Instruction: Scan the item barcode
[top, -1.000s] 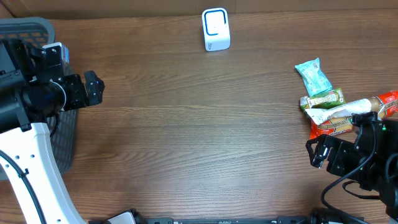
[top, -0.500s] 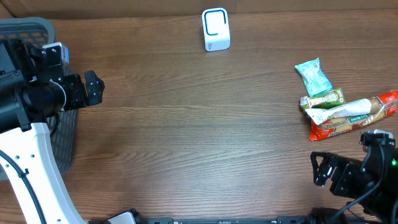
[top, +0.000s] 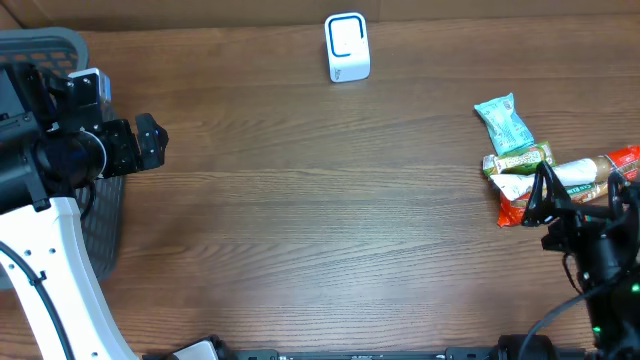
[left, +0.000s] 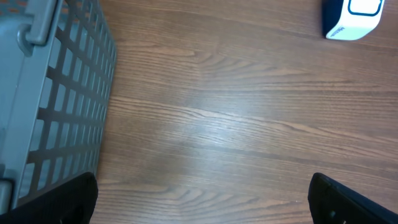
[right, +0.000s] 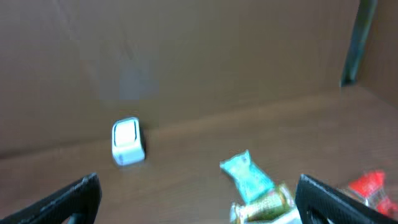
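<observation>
A pile of snack items lies at the table's right edge: a teal packet (top: 505, 123), a green bar (top: 520, 160), a white wrapper (top: 565, 176) and a red wrapper (top: 528, 209). The white-and-blue barcode scanner (top: 347, 47) stands at the back centre. My right gripper (top: 578, 192) hovers open over the near side of the pile and holds nothing. Its wrist view shows the scanner (right: 127, 142), the teal packet (right: 247, 177) and the green bar (right: 264, 206) ahead of the open gripper (right: 205, 211). My left gripper (top: 155, 143) is open and empty at the far left.
A grey plastic basket (top: 45, 40) sits at the left edge beside the left arm, its slotted wall (left: 56, 106) filling the left of the left wrist view. The scanner (left: 351, 18) shows in that view's top right corner, far from the left gripper (left: 202, 208).
My right arm has swung from the lower right corner up to the snack pile, turning to face the back of the table. The left arm has not moved.
</observation>
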